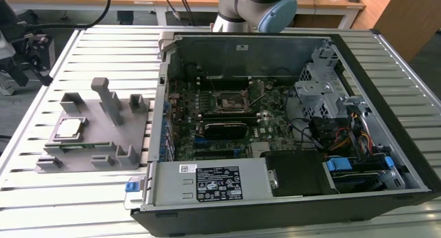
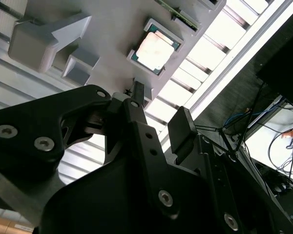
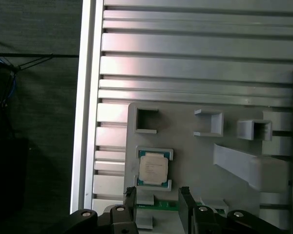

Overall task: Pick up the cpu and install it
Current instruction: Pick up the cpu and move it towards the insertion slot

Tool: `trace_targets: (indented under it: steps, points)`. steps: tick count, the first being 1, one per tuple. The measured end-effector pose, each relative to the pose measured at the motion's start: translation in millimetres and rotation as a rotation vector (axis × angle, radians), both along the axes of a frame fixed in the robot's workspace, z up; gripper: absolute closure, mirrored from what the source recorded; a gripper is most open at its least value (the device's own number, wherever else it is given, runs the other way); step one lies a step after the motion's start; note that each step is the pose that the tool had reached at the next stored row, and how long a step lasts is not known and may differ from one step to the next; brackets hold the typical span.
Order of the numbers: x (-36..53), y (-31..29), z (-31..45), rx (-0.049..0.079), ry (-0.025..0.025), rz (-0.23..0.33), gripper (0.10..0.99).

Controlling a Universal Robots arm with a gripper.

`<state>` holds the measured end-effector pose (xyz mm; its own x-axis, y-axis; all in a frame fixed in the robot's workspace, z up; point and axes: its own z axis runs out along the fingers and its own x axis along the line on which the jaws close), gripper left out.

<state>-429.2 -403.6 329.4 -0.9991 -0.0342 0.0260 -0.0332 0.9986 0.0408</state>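
The cpu [image 1: 71, 128] is a small square chip with a shiny metal top. It lies flat in a pocket of the grey plastic fixture [image 1: 103, 142] on the slatted table, at the exterior view's left. Both wrist views show the cpu [image 3: 153, 168] [image 2: 155, 46] from above, just ahead of my gripper [image 3: 157, 199] [image 2: 161, 107]. The gripper hovers over the fixture, open, and its two black fingers [image 3: 184, 196] stand apart with nothing between them. The dark square socket [image 1: 227, 101] sits on the motherboard inside the open computer case.
A thin green memory stick [image 3: 168, 206] lies in the fixture beside the cpu. Upright posts [image 1: 109, 101] rise from the fixture. The black case wall [image 1: 160, 93] borders the fixture on the exterior view's right. The arm's base [image 1: 255, 11] stands behind the case.
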Motion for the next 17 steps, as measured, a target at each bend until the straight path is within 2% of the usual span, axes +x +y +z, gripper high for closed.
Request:
trace_targets:
  steps: [17]
  points:
    - [0.0,0.0,-7.7,0.0,0.0021,0.0,0.616]
